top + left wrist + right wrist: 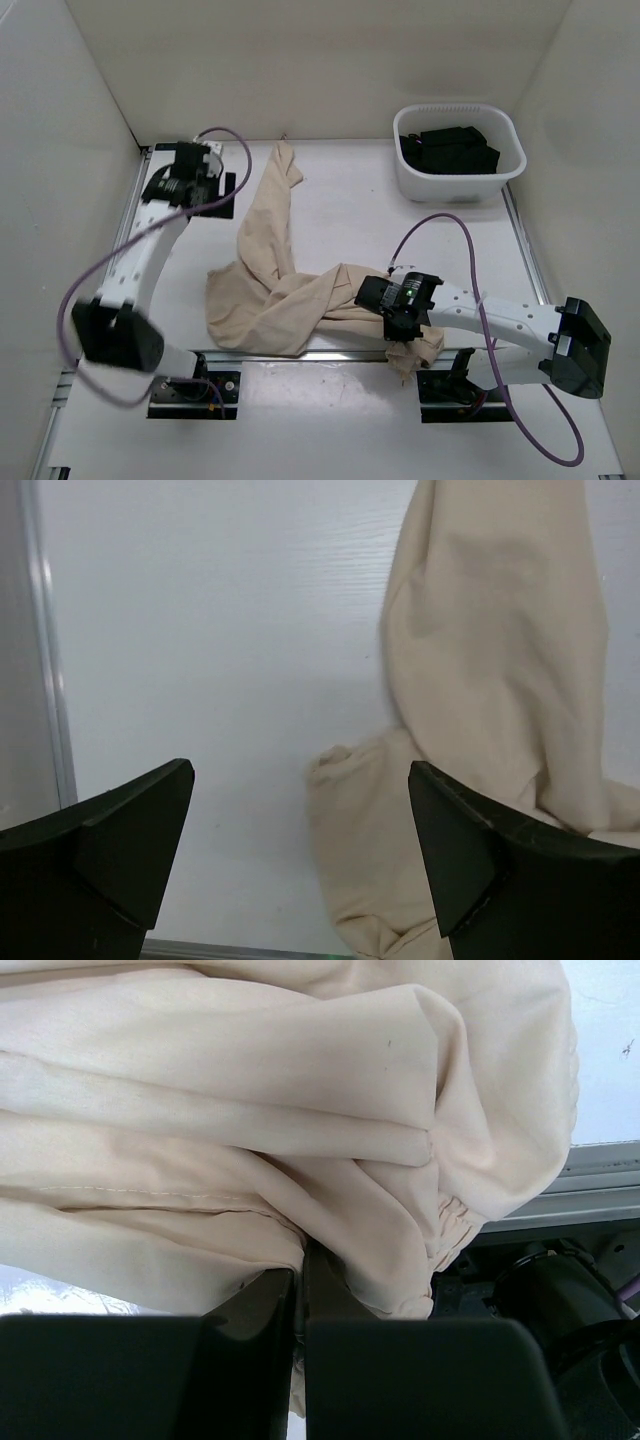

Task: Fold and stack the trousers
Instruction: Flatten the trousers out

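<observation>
I'm pinching the trousers [270,300] at the table's near edge with the right gripper [300,1278]; left gripper [300,770] is hanging wide open beside them

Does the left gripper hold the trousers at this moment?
No, the left gripper is wide open and grips nothing; the trousers lie on the table beneath it.

Beige trousers [275,290] not folded, pretty crumpled, laid out on counter [350,210]. One leg stretched toward far edge, rest bunched along near edge. Elastic-gathered end draped over near edge, pinched by right end effector [300,1280].
</observation>
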